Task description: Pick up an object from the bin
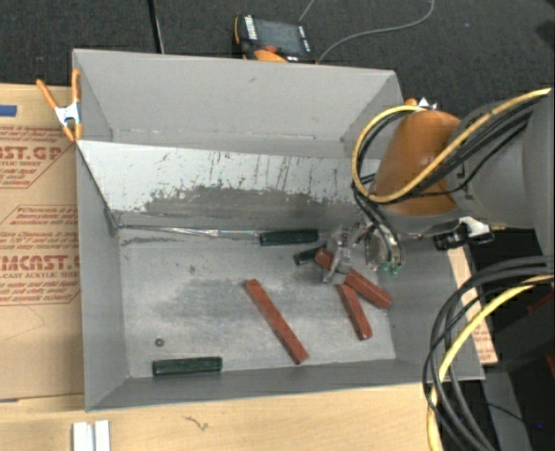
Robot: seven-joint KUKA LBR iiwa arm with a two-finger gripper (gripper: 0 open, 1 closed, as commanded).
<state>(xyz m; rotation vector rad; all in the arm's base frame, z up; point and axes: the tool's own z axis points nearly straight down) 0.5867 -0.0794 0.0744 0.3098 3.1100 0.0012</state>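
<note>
While the arm reaches in from the right, I've got the gripper (341, 256) down low in the bin (164, 280), right of centre. Released or clenched, I cannot tell from here. It sits right at the far ends of a red-brown bar (367, 290) and a second red-brown bar (356, 314), which lie side by side to its near right. A short dark green piece (305, 256) lies just left of it. A dark green bar (289, 238) is by the far wall. A long red-brown bar (275, 320) slants apart to the near left.
</note>
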